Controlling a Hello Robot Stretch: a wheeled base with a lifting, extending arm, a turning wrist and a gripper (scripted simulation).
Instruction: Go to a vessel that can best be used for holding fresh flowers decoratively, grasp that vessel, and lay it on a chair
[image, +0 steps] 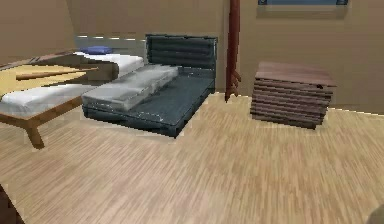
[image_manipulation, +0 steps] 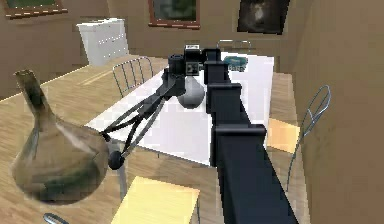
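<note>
A brown-olive vase (image_manipulation: 52, 158) with a round belly and a thin neck hangs tilted at the arm side view's lower left, clear of floor and table. My gripper (image_manipulation: 110, 143) holds it at the end of its two thin fingers, which slant down from the dark body (image_manipulation: 185, 67). The arm bar (image_manipulation: 235, 140) rises from the bottom edge. A chair with a yellow seat (image_manipulation: 160, 204) stands just below and right of the vase. Three more metal-framed chairs stand by the table, one at the left, one on the far side (image_manipulation: 131, 70) and one at the right (image_manipulation: 309, 112).
A long white table (image_manipulation: 250, 100) carries a grey round thing (image_manipulation: 191, 94) and a teal bowl (image_manipulation: 236, 62). A white dresser (image_manipulation: 105, 40) and framed pictures (image_manipulation: 262, 12) line the far wall. Ahead lie a dark-framed bed (image: 150, 95), a wooden bed (image: 35, 100) and a slatted wooden chest (image: 291, 93).
</note>
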